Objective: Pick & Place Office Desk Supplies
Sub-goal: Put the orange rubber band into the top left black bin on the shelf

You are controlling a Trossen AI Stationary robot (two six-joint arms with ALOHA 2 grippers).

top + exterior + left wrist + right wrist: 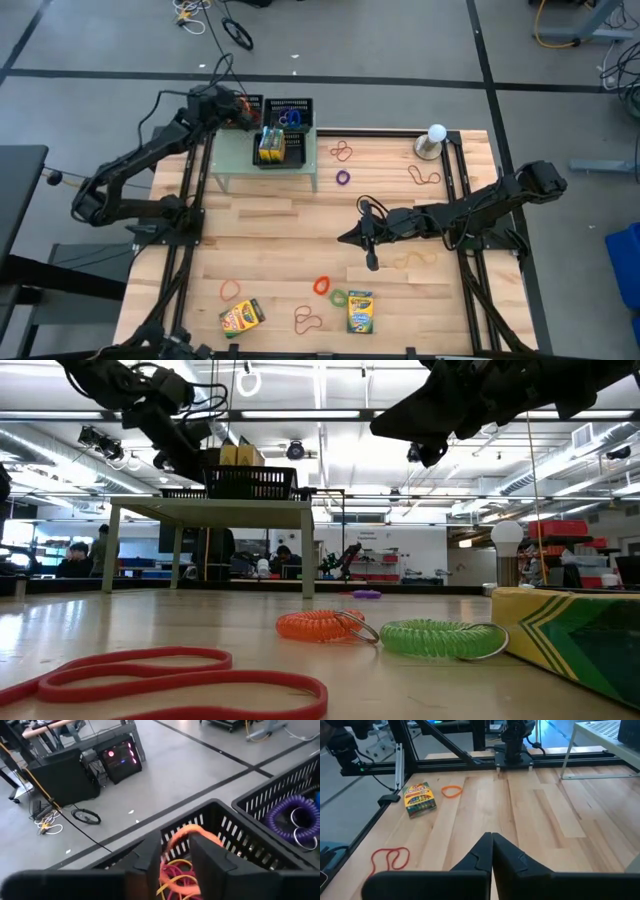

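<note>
So left hand (175,852) is parked over a small black rectangular mesh tray (220,822) on the pale green perforated metal shelf (232,152), fingers a bit apart w/ orange rubber-band loops (187,832) seen btwn them. Right hand (491,851) is pinched shut, nothing held, above the light wooden surface (530,815).

A grey floor (400,40) crossed by dark lines (300,78) is seen around the wooden table (270,250). Cables (215,25) lie on it beyond the table's far edge. In the low view, a ceiling (330,450) hung with bright strip lights is shown, with shelving (570,545) at the right. A black computer case (117,757) with pink lights stands on the floor.
</note>
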